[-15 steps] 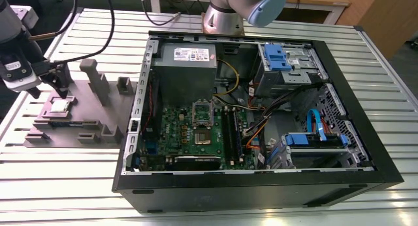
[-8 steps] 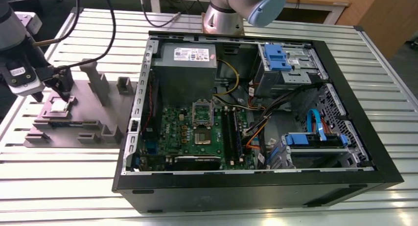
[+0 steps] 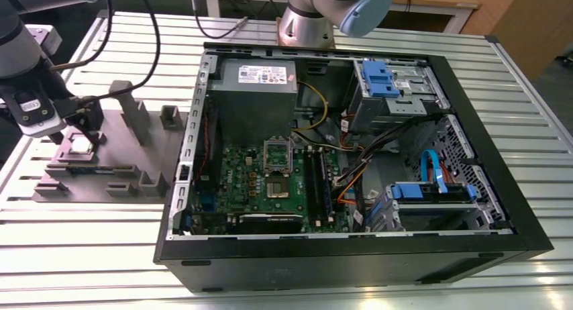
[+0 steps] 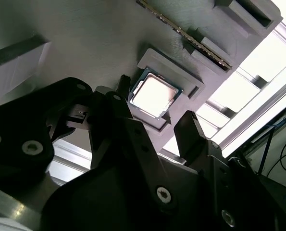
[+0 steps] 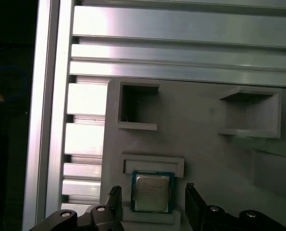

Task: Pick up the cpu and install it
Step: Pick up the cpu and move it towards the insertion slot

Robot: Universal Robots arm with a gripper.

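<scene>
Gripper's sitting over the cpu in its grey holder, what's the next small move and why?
Probably lower straight down a little. In both wrist views the gripper stands open astride the cpu, fingers clear of its edges, and the cpu lies flat in the recess of the grey holder, not yet gripped.

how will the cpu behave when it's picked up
The cpu looks thin, flat and rigid, so it probably won't flex or roll. Its smooth metal top and thin edges may slip in the open gripper. It sits in a recess of the grey holder, so a push would likely jam it.
</scene>
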